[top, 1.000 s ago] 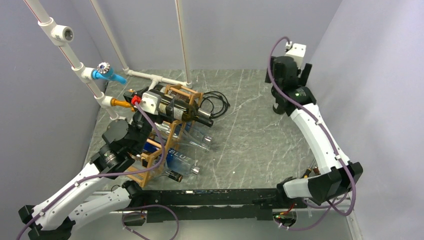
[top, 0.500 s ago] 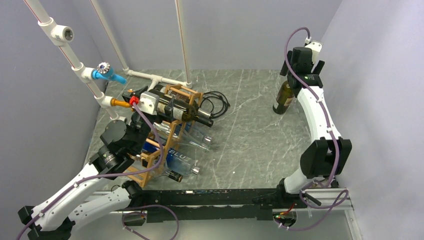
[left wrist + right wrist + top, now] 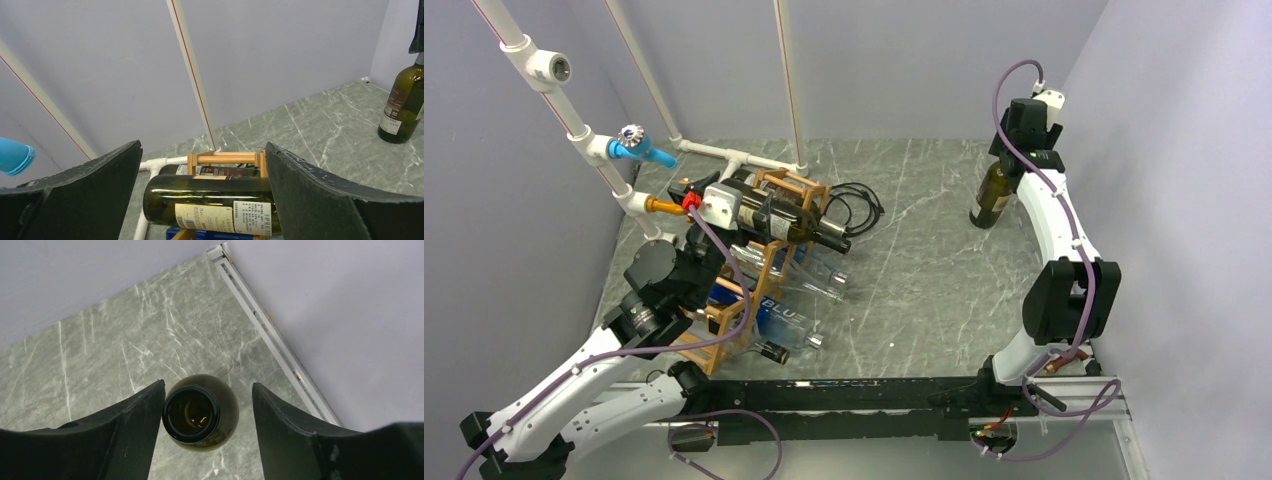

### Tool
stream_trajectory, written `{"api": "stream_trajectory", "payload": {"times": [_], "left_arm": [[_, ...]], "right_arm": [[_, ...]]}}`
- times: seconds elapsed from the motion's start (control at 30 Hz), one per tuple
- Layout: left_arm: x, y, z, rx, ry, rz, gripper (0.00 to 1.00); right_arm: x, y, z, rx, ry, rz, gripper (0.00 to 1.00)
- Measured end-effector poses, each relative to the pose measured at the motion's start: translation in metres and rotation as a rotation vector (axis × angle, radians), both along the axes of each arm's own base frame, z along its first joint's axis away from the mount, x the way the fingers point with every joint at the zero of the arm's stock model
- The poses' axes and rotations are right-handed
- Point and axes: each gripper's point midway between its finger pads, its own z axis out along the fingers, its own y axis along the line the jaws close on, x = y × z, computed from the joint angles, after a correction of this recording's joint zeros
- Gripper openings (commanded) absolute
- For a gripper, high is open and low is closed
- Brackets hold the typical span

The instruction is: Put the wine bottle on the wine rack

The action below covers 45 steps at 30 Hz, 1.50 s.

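A: Right gripper (image 3: pixel 207 387)?
B: Pointing down at a shallow slant. Jaws apart, one on each side of the neck of the upright dark green glass wine bottle (image 3: pixel 200 412). One finger (image 3: pixel 135 415) sits at or just beside the glass, with a clear gap at the other. No grip.
A: Bottle's footing?
B: Stands on the grey-green marbled table (image 3: pixel 100 350), directly below that gripper.
A: Left gripper (image 3: pixel 203 147)?
B: Spread wide, holding nothing. Ahead of and below its fingers is the orange-brown wooden lattice wine rack (image 3: pixel 226 159). A labelled dark green bottle (image 3: pixel 210 200) lies across the rack's top.
A: Rack from the right gripper?
B: Well apart, across the table.
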Motion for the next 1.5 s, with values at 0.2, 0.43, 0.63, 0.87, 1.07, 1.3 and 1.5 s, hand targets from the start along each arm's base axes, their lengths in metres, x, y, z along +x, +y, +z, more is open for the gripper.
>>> {"api": "stream_trajectory", "payload": {"times": [0.2, 0.43, 0.63, 0.87, 1.07, 1.3, 1.5], "left_arm": [[0.000, 0.000, 0.000, 0.001, 0.000, 0.001, 1.00], [0.001, -0.001, -0.001, 0.003, 0.002, 0.001, 1.00], [0.003, -0.002, -0.004, 0.024, 0.001, 0.007, 1.00], [0.005, -0.004, -0.006, 0.030, 0.001, 0.009, 0.99], [0.005, -0.003, -0.004, 0.027, -0.003, 0.013, 1.00], [0.005, -0.002, -0.004, 0.025, -0.005, 0.015, 0.99], [0.005, -0.002, -0.004, 0.026, -0.003, 0.014, 1.00]], "right_arm": [[0.004, 0.003, -0.005, 0.008, -0.005, 0.018, 0.54], [0.007, 0.006, -0.015, 0.016, 0.005, 0.038, 0.49], [0.006, 0.009, -0.027, 0.026, 0.026, 0.053, 0.23], [0.006, 0.017, -0.026, 0.041, 0.026, 0.089, 0.00], [-0.014, 0.051, -0.015, 0.087, 0.016, 0.167, 0.00], [-0.083, 0.092, 0.035, 0.310, -0.280, 0.250, 0.00], [-0.117, 0.100, 0.078, 0.468, -0.531, 0.258, 0.00]]}}
